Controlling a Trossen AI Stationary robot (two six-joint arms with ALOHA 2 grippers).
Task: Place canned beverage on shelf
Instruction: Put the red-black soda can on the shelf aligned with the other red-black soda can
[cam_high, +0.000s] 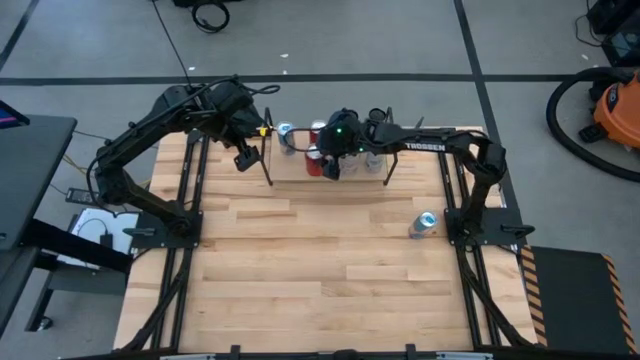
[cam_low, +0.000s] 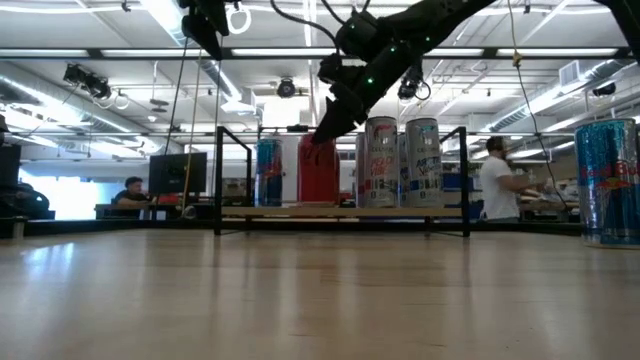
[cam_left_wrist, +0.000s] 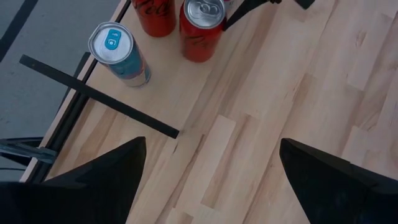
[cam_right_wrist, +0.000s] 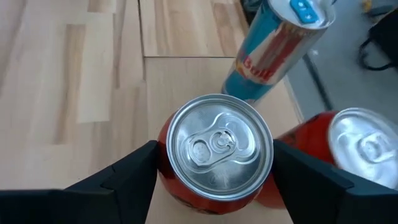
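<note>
The right pincer (cam_right_wrist: 214, 180) stands over the shelf (cam_high: 300, 170), its fingers spread on either side of an upright red can (cam_right_wrist: 214, 155); contact is unclear. Beyond it stands a blue can (cam_right_wrist: 273, 53). The left pincer (cam_left_wrist: 211, 174) hovers nearby, spread wide, holding nothing.

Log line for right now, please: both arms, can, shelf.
right gripper: around red can on shelf, grip unclear | left gripper: open, above shelf's left end | blue can: on table by right arm base
</note>
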